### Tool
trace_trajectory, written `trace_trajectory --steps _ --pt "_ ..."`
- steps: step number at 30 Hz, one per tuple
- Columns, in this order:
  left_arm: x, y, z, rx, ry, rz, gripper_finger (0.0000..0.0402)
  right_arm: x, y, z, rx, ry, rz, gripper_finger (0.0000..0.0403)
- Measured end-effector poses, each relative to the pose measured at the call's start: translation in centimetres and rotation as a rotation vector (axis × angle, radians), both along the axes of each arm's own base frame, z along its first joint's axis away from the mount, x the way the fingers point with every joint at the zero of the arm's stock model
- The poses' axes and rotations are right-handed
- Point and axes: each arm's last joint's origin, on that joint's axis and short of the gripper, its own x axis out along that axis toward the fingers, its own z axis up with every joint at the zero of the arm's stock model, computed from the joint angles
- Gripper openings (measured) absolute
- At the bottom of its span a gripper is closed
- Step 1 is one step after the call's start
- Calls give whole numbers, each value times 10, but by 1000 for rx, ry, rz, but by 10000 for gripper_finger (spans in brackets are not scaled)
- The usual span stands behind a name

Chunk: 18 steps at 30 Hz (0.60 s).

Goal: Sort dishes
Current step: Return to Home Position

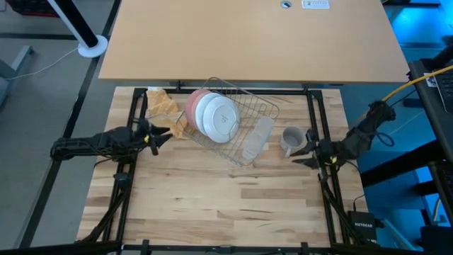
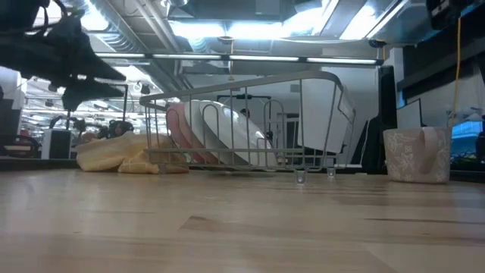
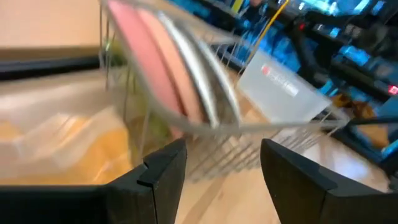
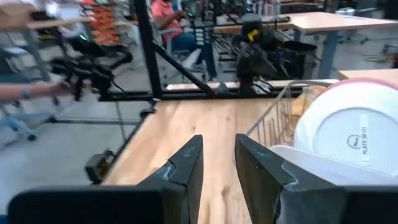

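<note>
From above I see the wire rack (image 1: pixel 251 106) mid-desk, with the pink plates (image 1: pixel 192 106) at its left end. Two white plates stand against them, their undersides facing the right arm. A clear plastic holder (image 1: pixel 257 138) hangs on the rack's right end.

The low view adds that the plates stand on edge, leaning a little. My right wrist view shows small print on one white plate's underside and a seated person (image 4: pixel 168 18) beyond the desk (image 1: pixel 226 205).

The grey mug (image 1: pixel 290 139) stands on the desk outside the rack, just beside my right hand (image 1: pixel 297 154). That hand's fingers are a narrow gap apart, holding nothing.

My left hand (image 1: pixel 165 136) hovers at the rack's left corner, close to the pink plates and beside the yellow cloth (image 1: pixel 164 105). Its fingers are partly open and empty.
</note>
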Motion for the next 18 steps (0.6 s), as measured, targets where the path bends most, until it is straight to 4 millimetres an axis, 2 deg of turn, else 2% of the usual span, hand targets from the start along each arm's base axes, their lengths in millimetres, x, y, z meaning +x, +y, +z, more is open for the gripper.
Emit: trace_trajectory --steps 4,9,18 --pt "-2 0 -8 -21 79 3 196 -13 -13 0 19 -10 40 97" --pt "-1 0 -8 18 102 -7 196 -24 -22 -7 33 -30 38 97" --pt "-1 0 -8 19 104 -7 196 -18 -17 -66 42 -89 32 97"
